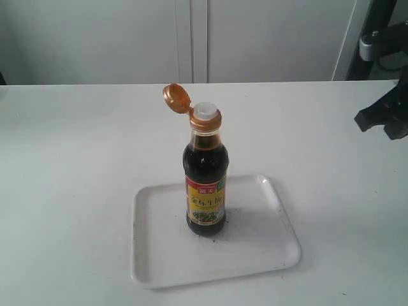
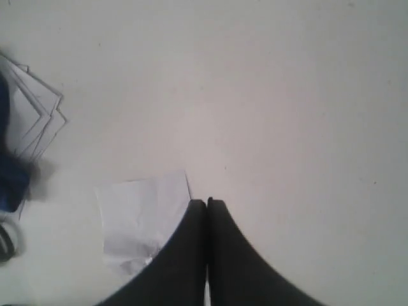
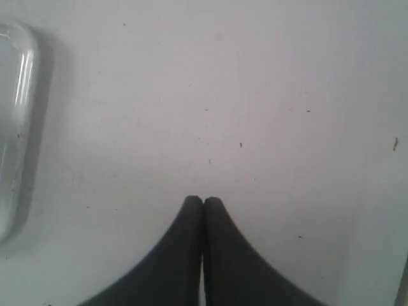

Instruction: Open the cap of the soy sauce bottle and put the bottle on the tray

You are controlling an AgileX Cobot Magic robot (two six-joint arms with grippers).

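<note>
The soy sauce bottle [image 1: 205, 185] stands upright on the white tray [image 1: 268, 252] in the exterior view. Its copper-orange cap [image 1: 176, 97] is flipped open to the left, baring the white spout [image 1: 205, 111]. My right gripper [image 3: 203, 201] is shut and empty above bare table, with the tray's rim [image 3: 19, 127] at the edge of its wrist view. The right arm [image 1: 386, 115] shows at the exterior view's right edge, well away from the bottle. My left gripper [image 2: 206, 201] is shut and empty, far from the bottle, and out of the exterior view.
Under the left gripper lies a white paper scrap [image 2: 143, 217], with stacked sheets [image 2: 35, 118] and a blue object [image 2: 9, 185] beside it. A grey cabinet wall [image 1: 191, 38] stands behind the white table [image 1: 76, 159].
</note>
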